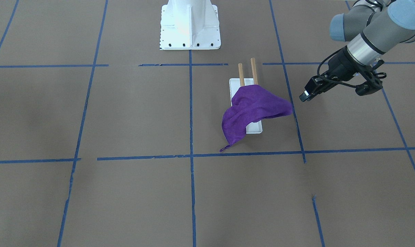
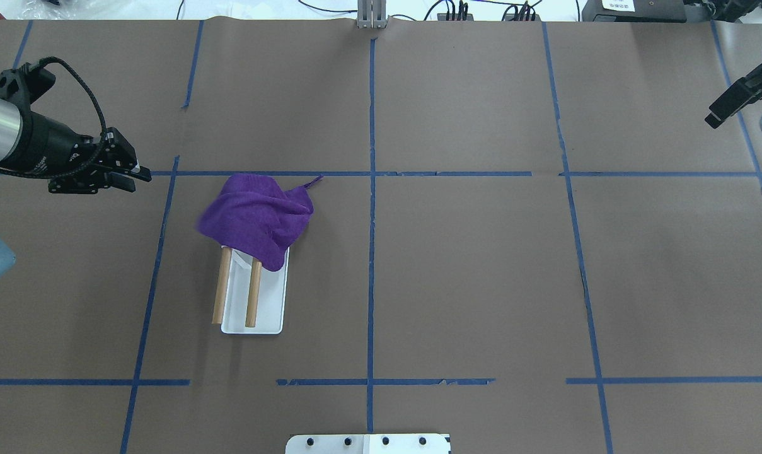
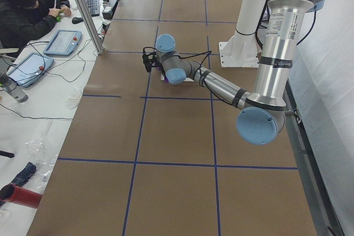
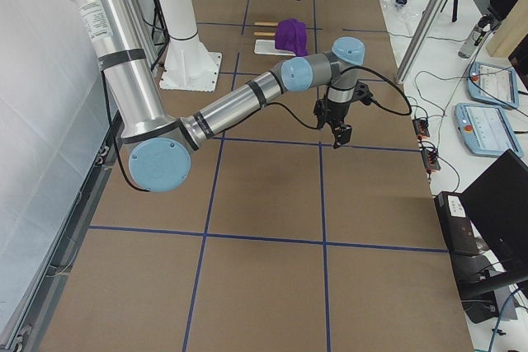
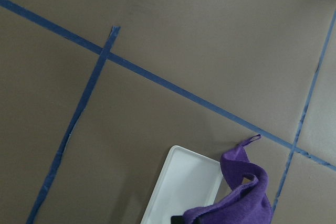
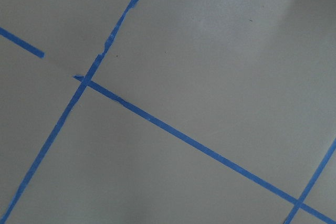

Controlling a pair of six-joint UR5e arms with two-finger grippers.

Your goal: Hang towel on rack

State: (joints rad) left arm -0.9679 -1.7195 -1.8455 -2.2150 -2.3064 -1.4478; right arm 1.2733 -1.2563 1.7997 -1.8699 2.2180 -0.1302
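Towel: the purple towel [image 2: 254, 215] lies draped over the rack, bunched and not spread flat. It covers the ends of both rods that are far from the robot's base. One corner with a small loop [image 2: 314, 181] points toward the middle of the table, close to a blue tape line [image 2: 371, 252].
Rack: the rack [image 2: 271, 310] stands with its white base on the table [image 2: 481, 284], in the robot's left half. Its two wooden rods [image 2: 221, 287] run parallel, and their near ends are bare.
Left end effector: the left end effector [image 2: 135, 178] hangs above the table just beside the towel, on the outer side, and does not touch it. It carries nothing. Its fingers are nearly together.
Right end effector: the right end effector [image 2: 713, 118] is well apart from the rack, at the far right corner of the overhead view. It points down at bare table and carries nothing. It is fully open.
Left wrist view: it shows a corner of the white base and the towel's looped corner at the lower edge.
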